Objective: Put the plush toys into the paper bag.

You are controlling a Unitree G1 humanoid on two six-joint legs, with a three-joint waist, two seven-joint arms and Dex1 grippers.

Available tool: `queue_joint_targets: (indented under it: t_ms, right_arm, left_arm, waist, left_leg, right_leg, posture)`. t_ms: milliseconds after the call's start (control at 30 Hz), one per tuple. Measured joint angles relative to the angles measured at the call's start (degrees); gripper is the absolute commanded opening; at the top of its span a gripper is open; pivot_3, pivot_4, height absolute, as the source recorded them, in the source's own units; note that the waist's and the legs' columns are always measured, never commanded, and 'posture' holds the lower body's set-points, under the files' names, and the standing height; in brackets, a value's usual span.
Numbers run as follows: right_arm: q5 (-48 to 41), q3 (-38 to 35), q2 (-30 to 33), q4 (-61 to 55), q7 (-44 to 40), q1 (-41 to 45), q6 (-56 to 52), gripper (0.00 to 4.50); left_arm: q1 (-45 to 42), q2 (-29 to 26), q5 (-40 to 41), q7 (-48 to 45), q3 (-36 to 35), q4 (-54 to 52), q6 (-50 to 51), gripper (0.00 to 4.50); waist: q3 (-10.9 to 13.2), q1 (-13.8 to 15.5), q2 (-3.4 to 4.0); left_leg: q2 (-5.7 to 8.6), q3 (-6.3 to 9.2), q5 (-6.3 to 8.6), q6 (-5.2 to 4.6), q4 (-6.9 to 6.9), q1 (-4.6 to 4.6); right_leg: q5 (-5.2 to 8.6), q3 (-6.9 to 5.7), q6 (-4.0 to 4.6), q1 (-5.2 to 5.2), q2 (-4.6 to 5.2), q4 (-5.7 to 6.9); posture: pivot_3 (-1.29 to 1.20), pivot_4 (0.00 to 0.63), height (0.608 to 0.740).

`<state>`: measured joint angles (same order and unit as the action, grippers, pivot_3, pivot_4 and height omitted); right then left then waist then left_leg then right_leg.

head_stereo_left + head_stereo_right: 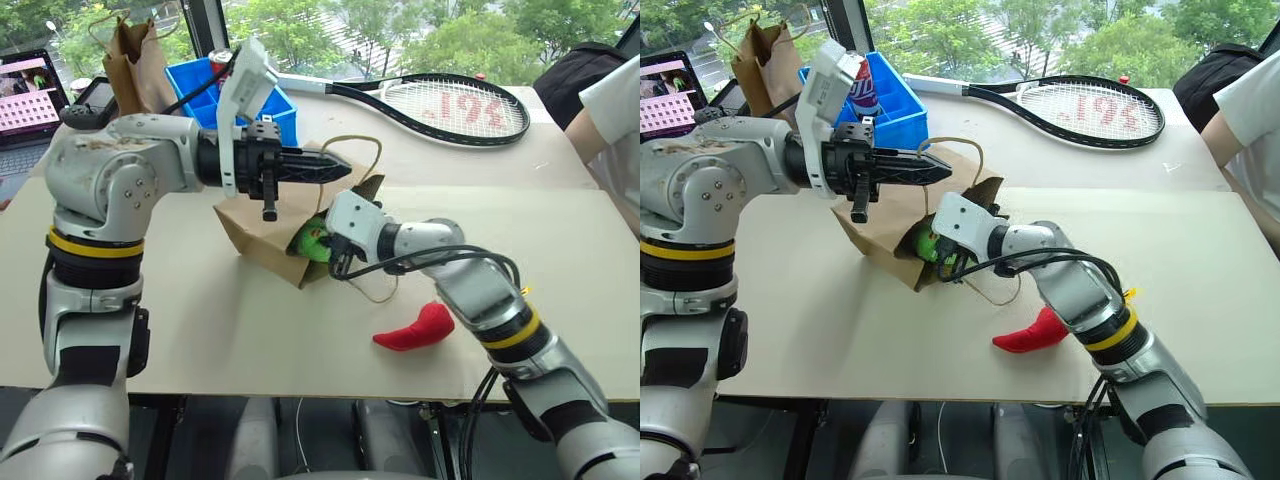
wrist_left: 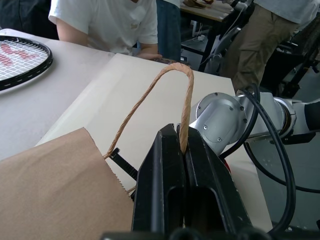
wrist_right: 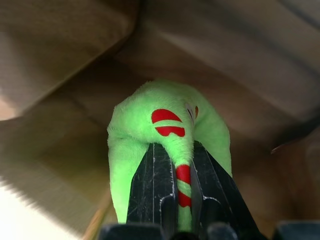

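The paper bag (image 1: 255, 225) lies on its side on the table, mouth toward my right arm. My left gripper (image 1: 335, 167) is shut on the bag's twine handle (image 2: 177, 95), holding it up above the mouth. A bright green plush toy (image 3: 165, 122) with red markings hangs in my right gripper (image 1: 322, 245), which is shut on a strip of it and reaches inside the bag's mouth. The red chili-like plush toy (image 1: 415, 328) rests on the table near the front edge, beside my right forearm.
A tennis racket (image 1: 450, 108) lies at the back of the table. A blue bin (image 1: 225, 90) and a narrower crumpled paper bag (image 1: 135, 62) stand at the back left. A person in a white shirt (image 1: 615, 110) sits at the far right edge.
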<state>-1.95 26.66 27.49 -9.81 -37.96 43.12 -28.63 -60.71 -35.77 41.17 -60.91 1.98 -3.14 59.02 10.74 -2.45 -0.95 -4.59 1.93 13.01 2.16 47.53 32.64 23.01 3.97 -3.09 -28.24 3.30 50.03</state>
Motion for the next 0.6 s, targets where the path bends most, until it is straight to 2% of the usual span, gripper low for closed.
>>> queue_joint_targets:
  t_ms: [267,400,467,500,600]
  right_arm:
    - [9.1,3.4,-4.2,7.2,1.3,-1.4,27.4,0.06]
    - [13.6,3.8,-6.9,13.9,4.7,-1.5,35.5,0.06]
    - [12.3,2.1,-8.9,15.9,4.9,-3.5,35.8,0.89]
    - [11.8,1.8,-9.1,16.1,4.8,-4.1,35.8,1.06]
    - [8.6,-1.4,-9.7,15.2,3.8,-5.7,33.6,2.06]
  left_arm:
    - [0.0,0.7,1.3,1.7,-0.6,-0.5,0.1,0.0]
    - [0.0,1.3,1.5,2.0,-0.6,-0.5,0.1,0.0]
    - [0.0,1.5,1.7,2.1,-0.6,-0.5,0.1,0.0]
    - [0.0,1.4,1.7,2.2,-0.7,-0.5,0.1,0.0]
    - [0.0,1.4,1.7,2.3,-0.7,-0.5,0.1,0.0]
  waist:
    - [0.0,-0.2,-0.01]
    - [0.0,-0.2,-0.01]
    - [0.0,-0.1,-0.04]
    - [0.0,-0.1,-0.04]
    - [0.0,-0.1,-0.07]
  left_leg:
    - [-0.01,0.02,-0.08,0.15,0.0,-0.01]
    - [0.0,0.03,-0.12,0.22,0.02,0.0]
    - [-0.01,0.05,-0.12,0.22,0.04,0.01]
    - [0.0,0.05,-0.13,0.22,0.06,0.03]
    - [0.0,0.06,-0.13,0.22,0.13,0.04]
  right_leg:
    - [-0.01,-0.01,-0.01,-0.01,-0.01,0.06]
    - [-0.02,-0.01,0.0,-0.01,-0.01,0.1]
    - [-0.02,-0.02,0.0,0.0,-0.01,0.12]
    - [-0.02,-0.02,0.0,-0.01,0.0,0.13]
    - [-0.03,-0.02,-0.01,0.0,0.0,0.18]
  posture:
    - [0.0,0.15,0.66]
    - [0.0,0.15,0.66]
    - [0.0,0.15,0.66]
    - [0.0,0.15,0.66]
    - [0.0,0.15,0.66]
